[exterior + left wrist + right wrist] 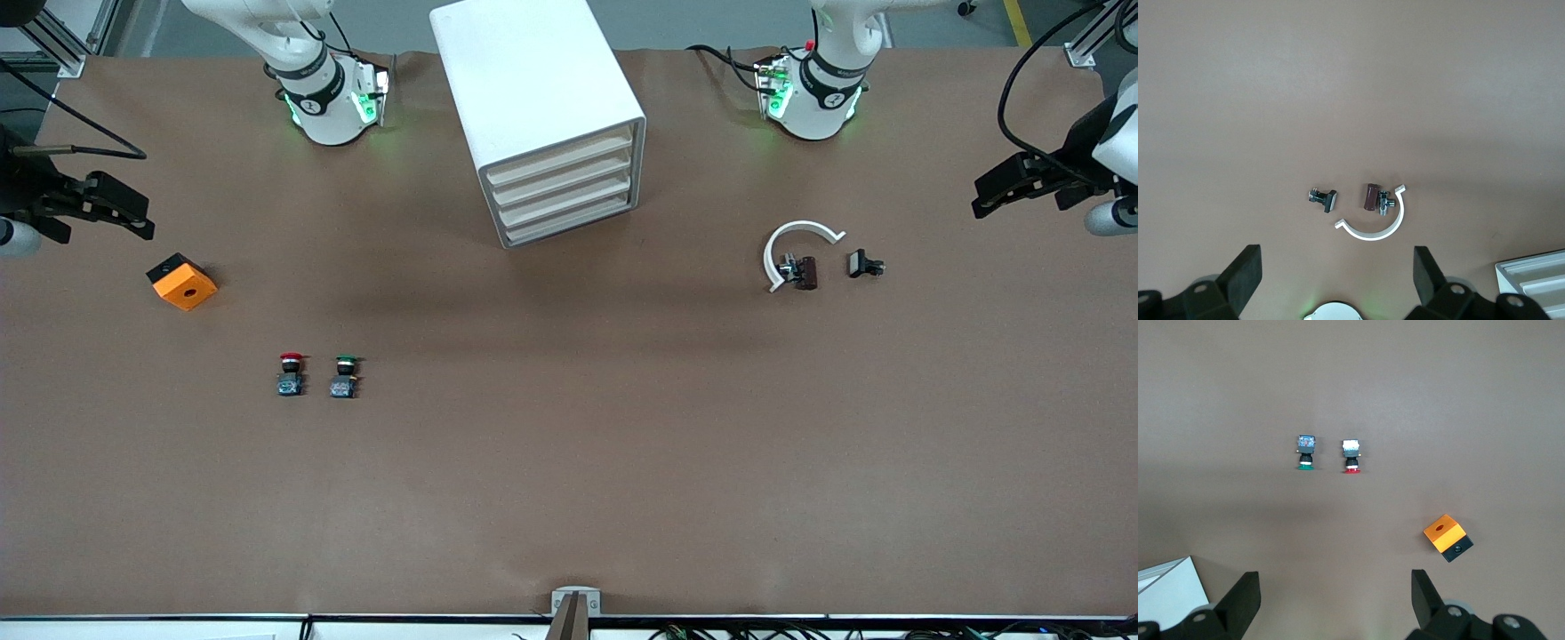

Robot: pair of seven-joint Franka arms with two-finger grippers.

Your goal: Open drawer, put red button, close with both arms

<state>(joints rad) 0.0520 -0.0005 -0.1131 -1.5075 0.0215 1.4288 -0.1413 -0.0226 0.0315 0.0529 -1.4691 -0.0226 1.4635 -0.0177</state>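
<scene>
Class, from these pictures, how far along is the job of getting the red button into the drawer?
Nothing is done yet. All drawers of the cabinet are shut, and the red button lies on the table beside the green one. Nothing is in hand: left pincer and right pincer wait open at the table's ends. Opening, placing and closing all remain.

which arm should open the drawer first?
Left, marginally. All four drawers are shut and turned slightly toward its end; the open left gripper hangs there, empty. The open right gripper suits the red button.
</scene>
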